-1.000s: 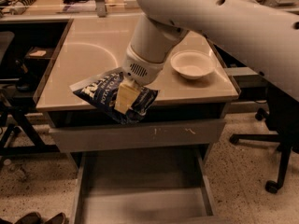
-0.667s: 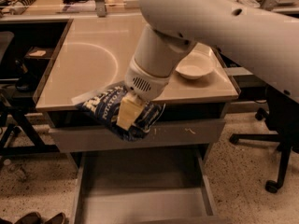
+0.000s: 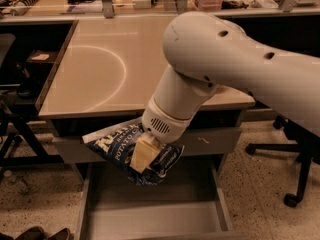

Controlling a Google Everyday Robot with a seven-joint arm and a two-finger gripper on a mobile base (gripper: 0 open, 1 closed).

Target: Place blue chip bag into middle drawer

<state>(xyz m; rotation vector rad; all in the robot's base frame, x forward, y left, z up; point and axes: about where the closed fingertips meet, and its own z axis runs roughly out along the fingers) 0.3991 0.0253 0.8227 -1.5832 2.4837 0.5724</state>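
The blue chip bag (image 3: 122, 150), dark navy with white lettering, hangs in the air in front of the desk edge, above the open middle drawer (image 3: 150, 216). My gripper (image 3: 144, 155) is shut on the bag's middle, its tan fingers (image 3: 143, 152) pressed on the crinkled foil. The bag is tilted, its white top edge pointing left. The drawer is pulled out low in the view, with a flat grey floor and low side walls. My large white arm (image 3: 225, 64) covers the right half of the desk.
The beige desk top (image 3: 100, 69) is above the drawer. A closed grey drawer front with pale scratches (image 3: 220, 139) is just behind the bag. A black office chair base (image 3: 295, 169) stands at the right. Shoes (image 3: 35, 232) lie at the bottom left.
My gripper has carried the bag off the desk top, forward and down past the desk edge. The bag now hangs over the open drawer. The arm now hides the white bowl.
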